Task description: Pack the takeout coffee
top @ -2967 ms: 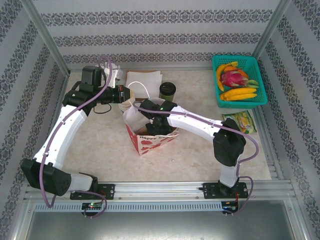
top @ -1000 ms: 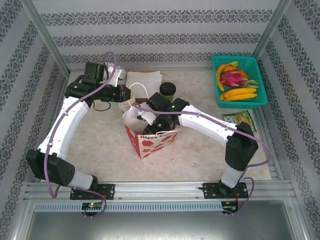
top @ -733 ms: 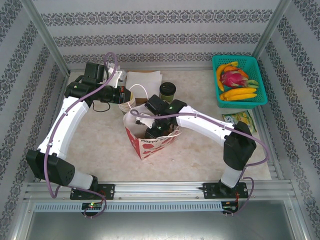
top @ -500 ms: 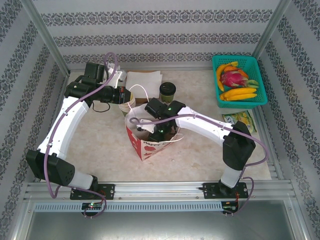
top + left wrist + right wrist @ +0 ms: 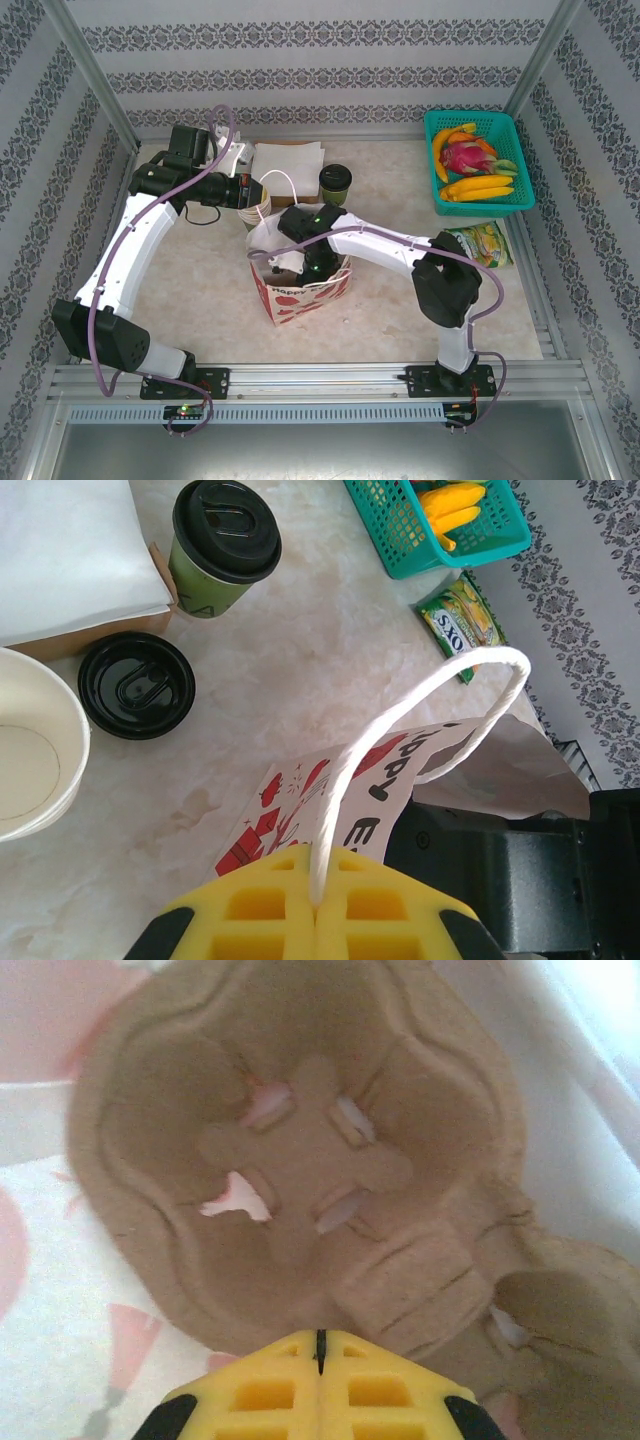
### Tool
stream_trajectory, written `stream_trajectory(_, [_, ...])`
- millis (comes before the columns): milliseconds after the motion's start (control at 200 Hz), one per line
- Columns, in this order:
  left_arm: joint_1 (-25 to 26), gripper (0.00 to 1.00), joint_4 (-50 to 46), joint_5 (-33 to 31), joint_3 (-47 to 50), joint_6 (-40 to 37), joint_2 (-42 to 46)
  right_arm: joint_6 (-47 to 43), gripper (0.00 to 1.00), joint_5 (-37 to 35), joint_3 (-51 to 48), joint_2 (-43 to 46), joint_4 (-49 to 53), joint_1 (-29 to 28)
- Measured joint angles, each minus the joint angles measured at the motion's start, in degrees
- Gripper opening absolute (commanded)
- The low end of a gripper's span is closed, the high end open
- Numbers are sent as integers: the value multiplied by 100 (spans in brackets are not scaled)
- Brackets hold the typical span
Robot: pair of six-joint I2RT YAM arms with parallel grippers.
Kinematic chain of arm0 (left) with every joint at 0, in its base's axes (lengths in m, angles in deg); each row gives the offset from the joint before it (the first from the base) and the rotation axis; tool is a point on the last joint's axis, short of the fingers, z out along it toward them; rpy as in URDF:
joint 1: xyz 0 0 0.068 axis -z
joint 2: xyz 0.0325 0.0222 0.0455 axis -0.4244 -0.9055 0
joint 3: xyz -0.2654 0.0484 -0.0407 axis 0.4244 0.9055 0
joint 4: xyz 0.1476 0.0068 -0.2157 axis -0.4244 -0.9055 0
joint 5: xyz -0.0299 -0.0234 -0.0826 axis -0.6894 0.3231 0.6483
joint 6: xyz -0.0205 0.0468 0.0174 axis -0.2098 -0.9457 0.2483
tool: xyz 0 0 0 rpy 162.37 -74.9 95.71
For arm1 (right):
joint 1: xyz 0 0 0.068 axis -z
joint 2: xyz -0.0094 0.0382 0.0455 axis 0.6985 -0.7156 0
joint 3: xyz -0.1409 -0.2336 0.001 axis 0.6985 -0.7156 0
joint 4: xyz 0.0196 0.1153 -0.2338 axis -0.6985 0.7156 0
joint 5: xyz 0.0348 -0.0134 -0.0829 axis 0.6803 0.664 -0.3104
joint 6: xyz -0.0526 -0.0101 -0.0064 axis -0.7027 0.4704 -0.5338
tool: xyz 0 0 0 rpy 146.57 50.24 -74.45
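You're still readying the bag: your left claw (image 5: pixel 318 910) pinches the white rope handle (image 5: pixel 400 710) to hold the paper bag (image 5: pixel 300 285) open. Your right claw (image 5: pixel 320 1345), pressed together on nothing I can make out, hangs inside just over the brown pulp carrier (image 5: pixel 290 1160). The takeout coffee (image 5: pixel 335 184) stands lidded on the worktop (image 5: pixel 200 290) at upper centre of the top view, just beyond the bag, so next you likely need to lift the right claw out, spread it and take the cup. Against a second earlier, the right wrist has turned and shifted within the bag's mouth, and the elbow has swung inward.
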Motion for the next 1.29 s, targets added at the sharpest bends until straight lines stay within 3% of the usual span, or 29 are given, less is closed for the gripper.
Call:
stream_trajectory(495, [0,0,-2,136,0,-92,0,216,0,-391,127,575,-474,-31])
stream_trajectory(799, [0,0,0,149,13,-111,0,205,0,-841,7,22,-470,-59])
stream_trajectory(1294, [0,0,-2,234,33,-179,4,-42,0,-407,153,223,-273,-208])
